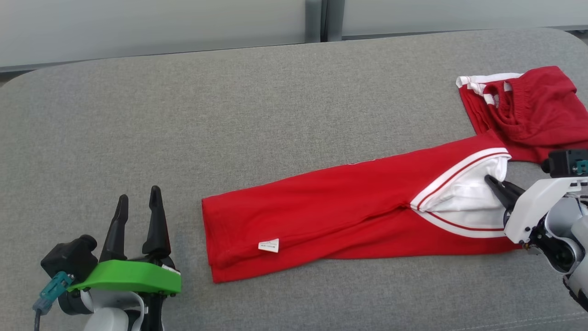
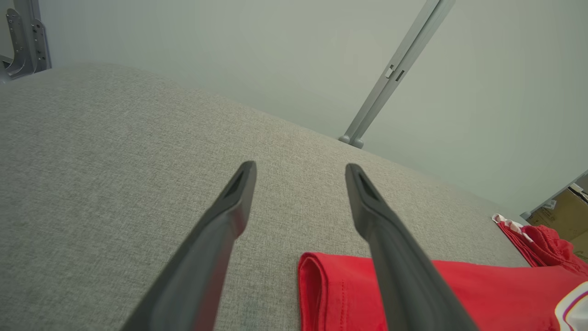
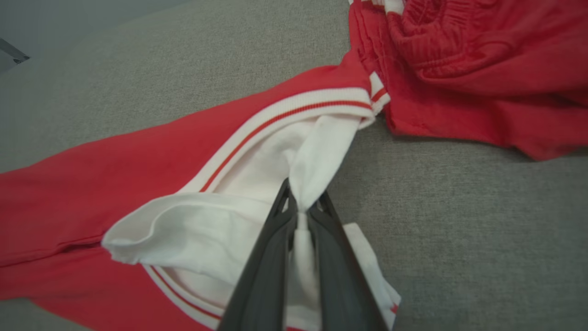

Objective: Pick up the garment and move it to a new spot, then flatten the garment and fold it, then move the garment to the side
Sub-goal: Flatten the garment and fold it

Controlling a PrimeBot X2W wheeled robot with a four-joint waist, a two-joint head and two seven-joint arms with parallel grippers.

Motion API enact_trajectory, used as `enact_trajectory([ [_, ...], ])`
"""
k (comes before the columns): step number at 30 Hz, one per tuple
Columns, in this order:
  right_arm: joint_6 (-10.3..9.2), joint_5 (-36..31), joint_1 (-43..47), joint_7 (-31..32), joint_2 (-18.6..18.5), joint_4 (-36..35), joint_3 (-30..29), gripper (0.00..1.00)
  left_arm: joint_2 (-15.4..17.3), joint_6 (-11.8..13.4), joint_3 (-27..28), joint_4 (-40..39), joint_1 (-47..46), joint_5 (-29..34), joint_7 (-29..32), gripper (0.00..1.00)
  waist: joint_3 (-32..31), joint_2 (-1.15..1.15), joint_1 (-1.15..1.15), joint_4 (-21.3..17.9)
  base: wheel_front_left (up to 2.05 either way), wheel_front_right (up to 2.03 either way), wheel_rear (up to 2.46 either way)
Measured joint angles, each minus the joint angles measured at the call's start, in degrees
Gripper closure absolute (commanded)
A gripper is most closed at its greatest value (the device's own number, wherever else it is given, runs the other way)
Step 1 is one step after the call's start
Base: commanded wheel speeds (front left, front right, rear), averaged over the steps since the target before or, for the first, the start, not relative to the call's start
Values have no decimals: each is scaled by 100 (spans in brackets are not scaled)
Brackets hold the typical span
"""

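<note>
The garment is a long red strip with white striped trim, lying flat across the grey surface, a small white label near its left end. My right gripper is at its right end, shut on a pinch of the white inner fabric. In the right wrist view the fingers squeeze that fabric between them, and the red part stretches off to the left. My left gripper stands open at the lower left, apart from the garment's left end. In the left wrist view, the left gripper holds nothing and the red hem lies below it.
A second red piece with an elastic waistband lies bunched at the far right, touching the garment's right end. The grey padded surface runs wide to the left and back. A pale wall with a grey post stands behind, and cardboard boxes beyond the corner.
</note>
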Motion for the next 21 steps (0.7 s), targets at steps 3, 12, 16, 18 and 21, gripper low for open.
enact_trajectory([
  [3, 0, 18, -66, -21, -167, -11, -1, 100, -1, 0, 3, -12, 2, 0, 0, 0, 1, 0, 0, -58, 0, 0, 0],
  [12, -1, 18, -407, -111, -385, -593, 335, 100, -5, 1, 115, -107, 18, 0, 0, 0, 1, 0, 0, -228, 0, 0, 0],
  [16, -1, 15, -504, -108, -338, -1012, 688, 100, -25, 1, 91, -110, 23, 0, 0, 0, -30, 0, 0, -303, 0, 0, 0],
  [18, -1, -1, -553, -63, -312, -1233, 917, 100, -36, 1, 66, -108, 23, 0, 0, 0, -61, 0, 0, -319, 0, 0, 0],
  [21, -1, -54, -640, 4, -226, -1592, 1283, 100, -54, 1, 52, -101, 23, 0, 0, 0, -114, 0, 0, -329, 0, 0, 0],
])
